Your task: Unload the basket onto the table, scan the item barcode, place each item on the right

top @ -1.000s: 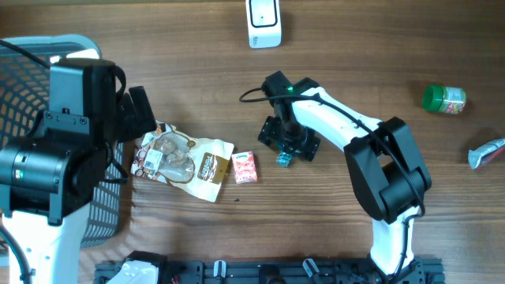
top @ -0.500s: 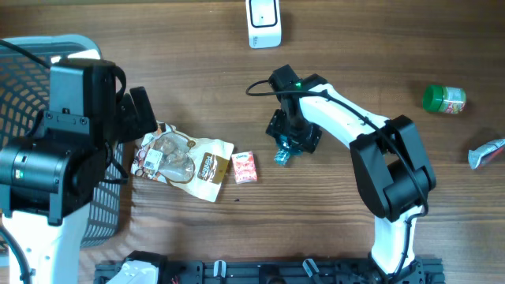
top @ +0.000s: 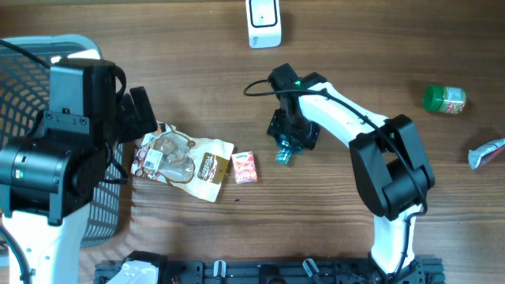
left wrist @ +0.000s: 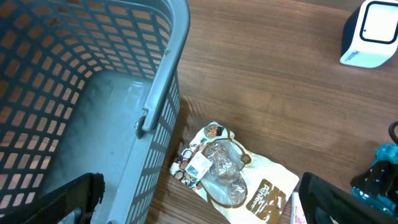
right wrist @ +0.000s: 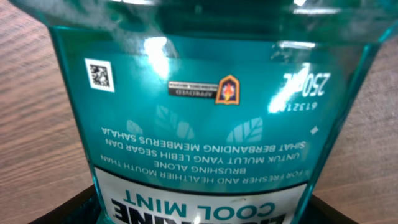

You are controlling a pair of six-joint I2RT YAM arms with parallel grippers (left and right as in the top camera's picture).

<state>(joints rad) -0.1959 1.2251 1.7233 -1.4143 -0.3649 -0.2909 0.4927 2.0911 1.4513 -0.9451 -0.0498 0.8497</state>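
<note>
A teal mouthwash bottle (right wrist: 205, 112) with a "COOL MINT" label fills the right wrist view, its print upside down and a small square code (right wrist: 99, 74) at its upper left. My right gripper (right wrist: 202, 214) has its dark fingers against both sides of the bottle's lower part. From overhead, the right gripper (top: 290, 132) covers most of the bottle (top: 283, 156) at mid-table. The white scanner (top: 263, 22) stands at the far edge. My left gripper (left wrist: 205, 211) hangs open beside the basket, above a snack pouch (left wrist: 233, 180).
A grey mesh basket (top: 75, 41) fills the left side. The brown-and-white snack pouch (top: 185, 162) and a small pink packet (top: 245, 167) lie left of the bottle. A green jar (top: 444, 99) and a tube (top: 487, 152) sit at the far right.
The right gripper has shifted slightly toward the far edge and its jaws have narrowed onto the bottle. The left arm has not moved.
</note>
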